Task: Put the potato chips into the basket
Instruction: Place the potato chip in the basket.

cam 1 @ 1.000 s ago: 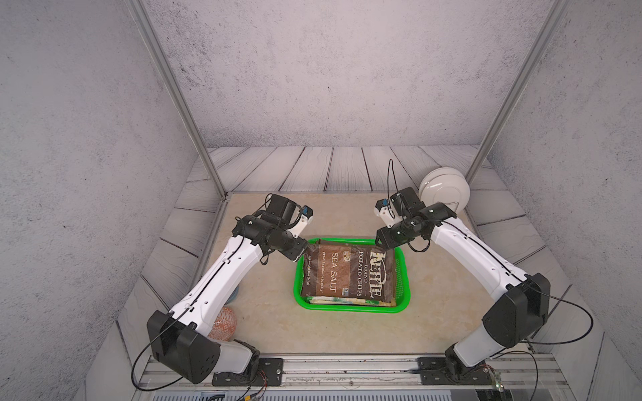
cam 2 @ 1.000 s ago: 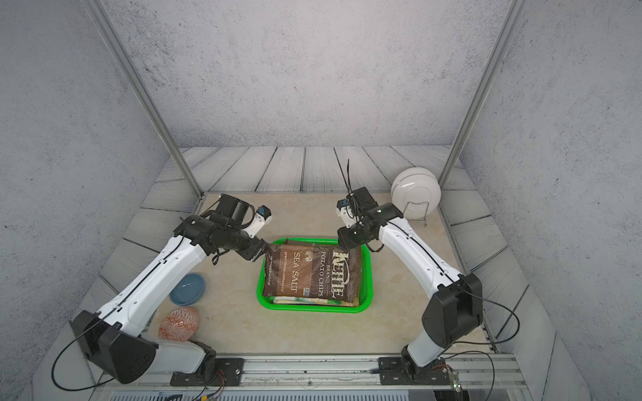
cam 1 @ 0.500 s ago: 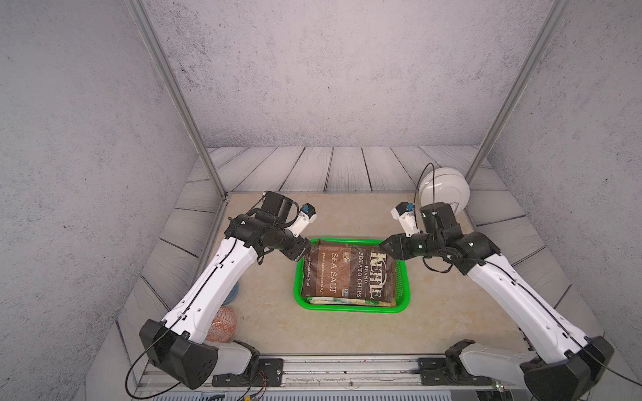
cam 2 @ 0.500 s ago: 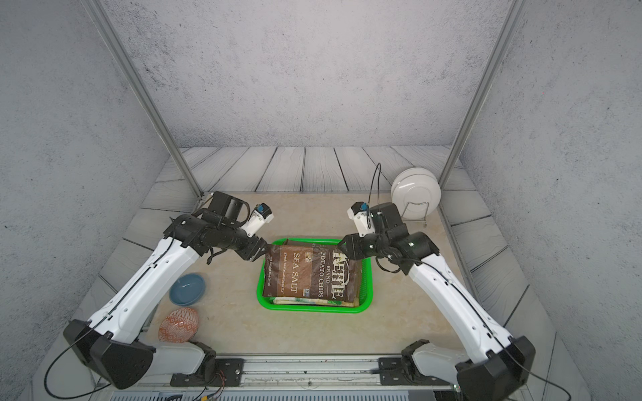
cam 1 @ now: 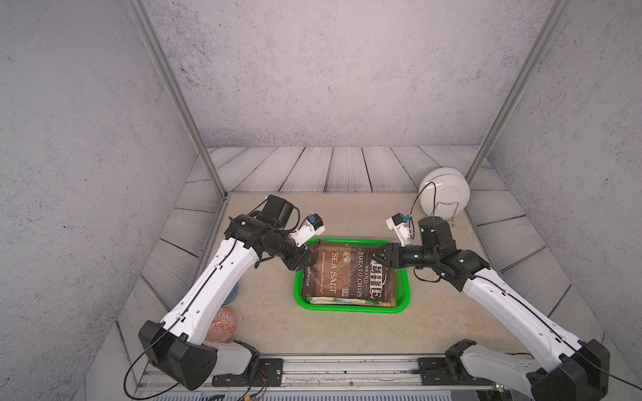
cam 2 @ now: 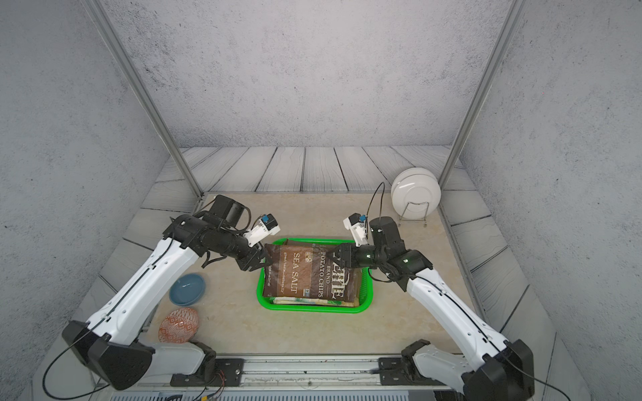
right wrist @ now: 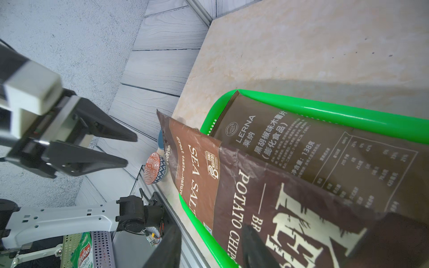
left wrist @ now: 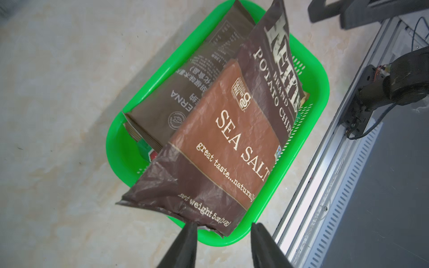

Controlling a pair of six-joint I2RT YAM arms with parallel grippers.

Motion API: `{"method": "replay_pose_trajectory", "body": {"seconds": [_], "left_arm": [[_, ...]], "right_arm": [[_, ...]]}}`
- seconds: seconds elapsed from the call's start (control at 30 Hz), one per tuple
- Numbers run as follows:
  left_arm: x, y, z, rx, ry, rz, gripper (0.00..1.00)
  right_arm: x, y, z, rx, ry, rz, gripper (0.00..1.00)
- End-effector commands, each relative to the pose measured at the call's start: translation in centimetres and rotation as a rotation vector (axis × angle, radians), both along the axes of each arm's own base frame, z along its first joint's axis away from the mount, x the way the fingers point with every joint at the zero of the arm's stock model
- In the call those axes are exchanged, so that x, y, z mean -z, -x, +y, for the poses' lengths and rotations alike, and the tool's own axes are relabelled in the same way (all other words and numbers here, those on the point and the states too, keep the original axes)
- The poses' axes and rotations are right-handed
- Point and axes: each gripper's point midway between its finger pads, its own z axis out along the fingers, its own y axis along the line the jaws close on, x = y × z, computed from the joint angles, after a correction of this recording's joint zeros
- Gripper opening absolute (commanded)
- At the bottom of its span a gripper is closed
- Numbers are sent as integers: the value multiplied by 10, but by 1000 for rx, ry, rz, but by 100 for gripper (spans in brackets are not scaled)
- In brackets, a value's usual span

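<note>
A brown sea-salt potato chips bag [cam 1: 347, 274] [cam 2: 309, 274] lies slanted on top of other bags in the green basket [cam 1: 347, 309] [cam 2: 312, 309], its left end sticking out over the rim. Under it shows a darker brown bag [left wrist: 185, 81] [right wrist: 301, 143]. My left gripper [cam 1: 311, 258] [left wrist: 222, 224] stands open at that overhanging end, and one fingertip [left wrist: 191, 226] sits right at the bag's edge. My right gripper [cam 1: 377, 255] [right wrist: 210, 228] hovers open over the bag's right end. One of its fingers [right wrist: 250, 241] is in front of the label.
White plates [cam 1: 444, 189] [cam 2: 415, 192] stand in a wire rack at the back right. A blue bowl [cam 2: 187, 288] and an orange-red patterned bowl [cam 2: 179, 324] sit at the front left beside the left arm. A metal rail runs along the table's front edge.
The right arm swung out to the right, and its gripper shifted from the basket's far right corner to over the bag's right end. The left gripper's jaws narrowed near the bag's left edge.
</note>
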Motion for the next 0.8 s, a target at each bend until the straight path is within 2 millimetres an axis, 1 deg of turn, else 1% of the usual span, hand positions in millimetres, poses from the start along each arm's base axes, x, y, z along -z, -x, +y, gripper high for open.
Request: {"method": "replay_pose_trajectory", "body": {"seconds": [0.0,0.2,0.43,0.53,0.67,0.77], "left_arm": [[15,-12,-1,-11,-31,-1,46],[38,-39,0,-69,-90,-28,48],[63,-55,7,-125,-162,-16,48],[73,-62,11,-154,-195,-19,48],[86,-65,18,-172,-237,-9,48],[92,-63,20,-164,-248,1,48]], "right_arm": [[4,-15,8,5,-12,-11,46],[33,-36,13,4,70,27,46],[77,-56,15,-9,194,84,45],[92,-65,16,-9,229,96,45],[106,-71,15,-7,270,113,45],[108,-73,15,-4,274,120,45]]}}
